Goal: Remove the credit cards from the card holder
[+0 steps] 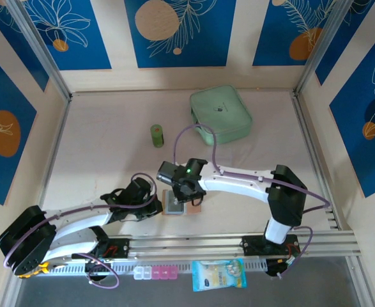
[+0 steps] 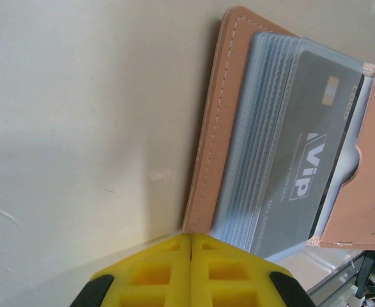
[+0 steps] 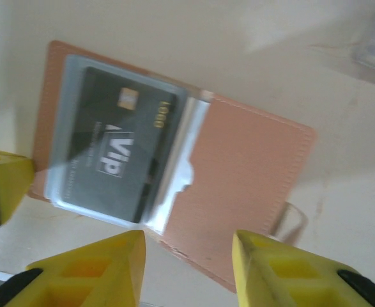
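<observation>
The tan-pink leather bifold card holder (image 3: 238, 185) lies open and flat on the pale table (image 2: 78, 128), directly under the right gripper (image 3: 188, 243). Its stitched flap is spread to one side, and a stack of clear-grey plastic sleeves lies on the other half. In the top sleeve sits a dark grey plastic credit card (image 3: 120, 153) with a small gold chip near one corner, most of it covered by the sleeve.

The right arm reaches in from its base and bends down over the holder. Its yellow fingers stand apart, and the holder's near edge shows between and beyond them. The left arm lies low along the table. Its yellow gripper (image 2: 191, 246) has its fingers pressed together on nothing, the tips right at the holder's near leather corner.

The card reads "ViP" in white. The gold marks beside it read "LOGO"; the small white print is too blurred to read.
</observation>
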Action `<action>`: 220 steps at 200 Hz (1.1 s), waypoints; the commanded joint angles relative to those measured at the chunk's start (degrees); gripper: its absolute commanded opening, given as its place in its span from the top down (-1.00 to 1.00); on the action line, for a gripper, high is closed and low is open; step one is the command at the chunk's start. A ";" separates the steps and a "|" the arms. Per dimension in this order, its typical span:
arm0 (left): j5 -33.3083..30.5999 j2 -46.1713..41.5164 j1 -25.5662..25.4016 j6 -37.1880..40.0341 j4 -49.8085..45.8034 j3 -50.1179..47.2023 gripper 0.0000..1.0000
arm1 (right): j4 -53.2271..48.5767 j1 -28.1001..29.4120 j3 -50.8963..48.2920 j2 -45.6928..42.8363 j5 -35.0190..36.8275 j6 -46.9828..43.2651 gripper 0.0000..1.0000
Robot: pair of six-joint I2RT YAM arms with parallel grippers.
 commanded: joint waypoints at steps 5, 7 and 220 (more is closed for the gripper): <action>-1.00 -0.05 -0.20 0.00 -0.31 -0.95 1.00 | 1.38 1.52 1.70 3.21 -2.88 -0.24 0.21; -1.00 -0.05 -0.24 0.03 -0.32 -0.95 1.00 | 1.49 1.57 1.69 3.36 -3.03 -0.25 0.21; -0.48 1.18 -0.25 0.06 0.47 -0.36 1.00 | 5.08 -9.58 -13.86 -0.36 -5.10 2.63 -0.29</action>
